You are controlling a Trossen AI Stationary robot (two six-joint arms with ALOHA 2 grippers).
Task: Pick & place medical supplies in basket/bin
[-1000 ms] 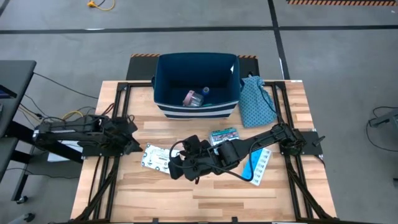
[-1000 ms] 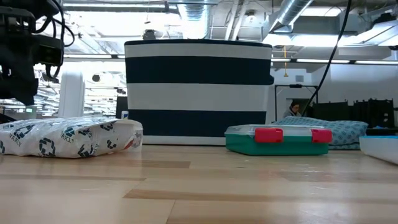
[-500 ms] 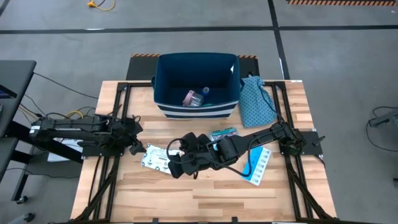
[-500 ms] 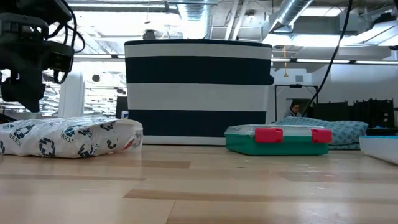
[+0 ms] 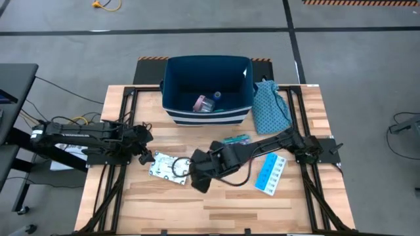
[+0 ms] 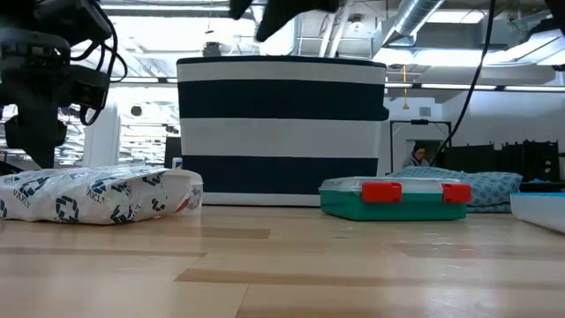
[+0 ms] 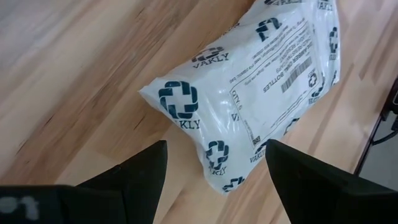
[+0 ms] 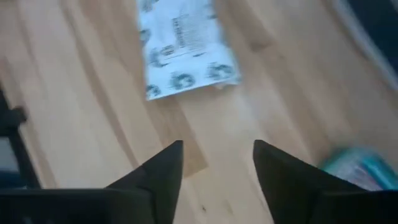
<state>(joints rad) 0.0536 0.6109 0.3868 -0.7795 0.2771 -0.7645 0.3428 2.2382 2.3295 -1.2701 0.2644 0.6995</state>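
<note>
Three supplies lie on the table [image 5: 216, 203]: one white packet [image 5: 168, 166] toward the left edge, one teal-and-red box [image 6: 395, 199] before the bin [image 5: 207, 90], one pill organiser [image 5: 270, 174] toward the right edge. Perhaps two small items [image 5: 206, 103] sit inside the bin, seen only from above. The left gripper [image 7: 214, 163] hovers spread over the packet; the right gripper [image 8: 217, 163], empty with its fingers apart, hangs mid-table.

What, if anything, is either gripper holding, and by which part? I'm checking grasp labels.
Nothing is held. The left gripper hangs open over one end of the white packet; the right gripper is open above bare table.
</note>
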